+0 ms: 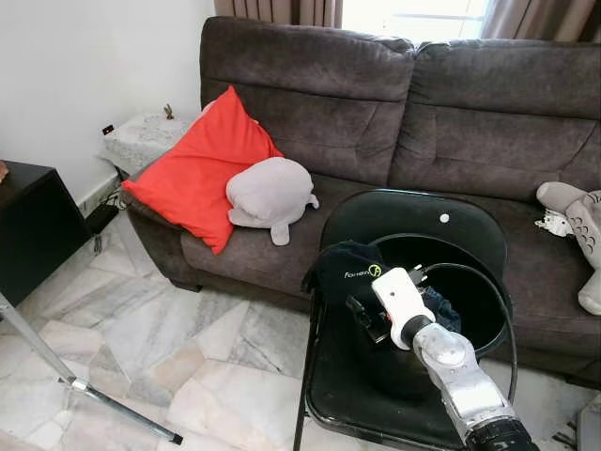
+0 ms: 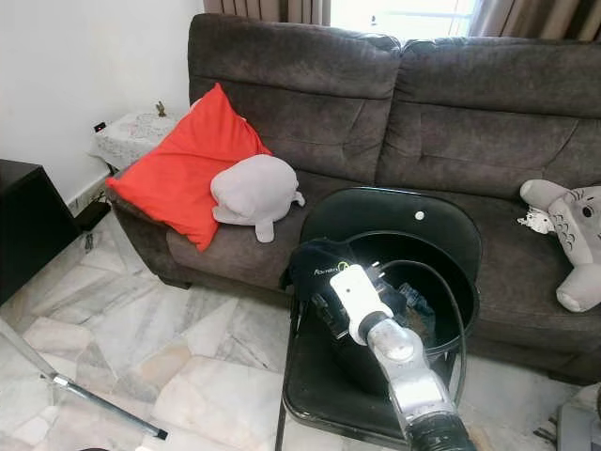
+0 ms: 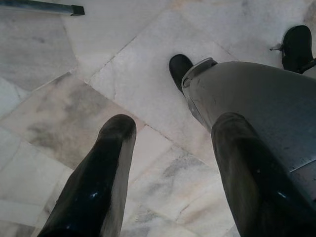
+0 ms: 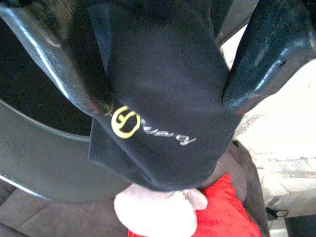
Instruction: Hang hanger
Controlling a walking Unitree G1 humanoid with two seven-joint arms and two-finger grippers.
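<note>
A black cloth with a yellow logo (image 1: pixel 346 268) drapes over the left rim of a black bucket (image 1: pixel 474 282). The bucket stands on a black folding chair (image 1: pixel 413 211) in front of the sofa. My right gripper (image 1: pixel 364 315) reaches to that rim. In the right wrist view its fingers (image 4: pixel 84 74) stand apart on either side of the black cloth (image 4: pixel 163 148), open around it. My left gripper (image 3: pixel 175 126) hangs open over the marble floor beside my own leg (image 3: pixel 256 94). My right arm's thin black cable loops in front of the bucket.
A brown sofa (image 1: pixel 423 113) holds a red cushion (image 1: pixel 202 169), a grey plush (image 1: pixel 270 193) and another plush (image 1: pixel 582 221) at the right. A black cabinet (image 1: pixel 28 225) stands at the left. A silver rack leg (image 1: pixel 84 390) crosses the floor at the lower left.
</note>
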